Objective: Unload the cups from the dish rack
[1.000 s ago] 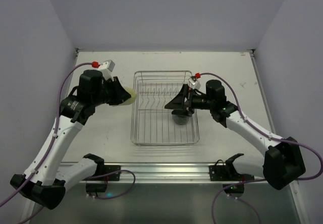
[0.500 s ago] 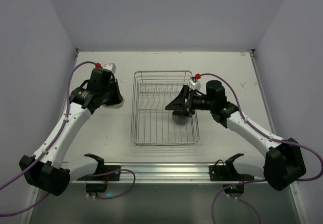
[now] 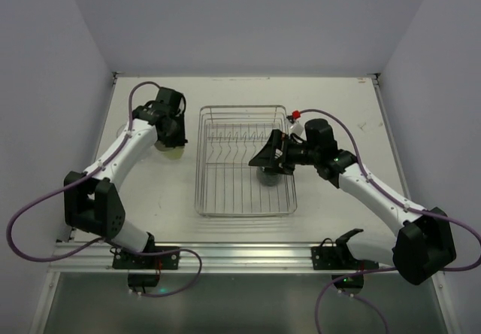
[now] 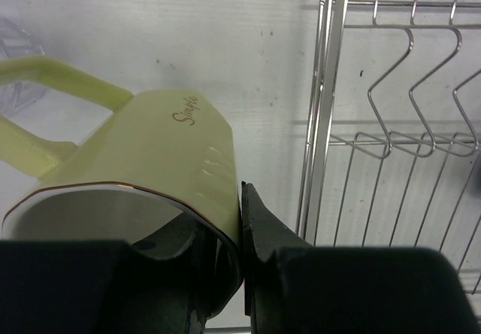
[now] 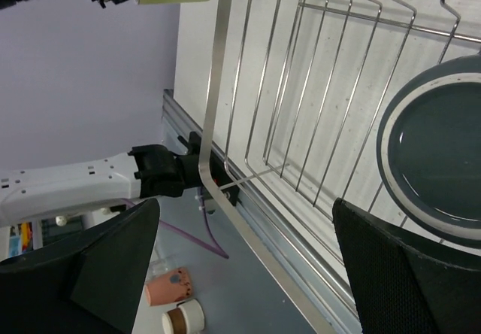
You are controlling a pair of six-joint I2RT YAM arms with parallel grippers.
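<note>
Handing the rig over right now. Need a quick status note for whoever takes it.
Left gripper: fingers shut on the rim of the pale yellow cup, outside the dish rack on its left. Cannot tell whether it is set down.
Right gripper: open, over the dark grey cup, which sits in the rack.
Done: yellow cup out. A clear piece beside it may be a tumbler.
Left: release the yellow cup, lift out the dark one. No other cup shows in the rack.

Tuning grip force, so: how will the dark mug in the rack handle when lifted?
Probably rigid and slick: the dark mug looks glossy on its base. Standing upside down on spaced wires of the dish rack, it might tip or snag if nudged sideways.
</note>
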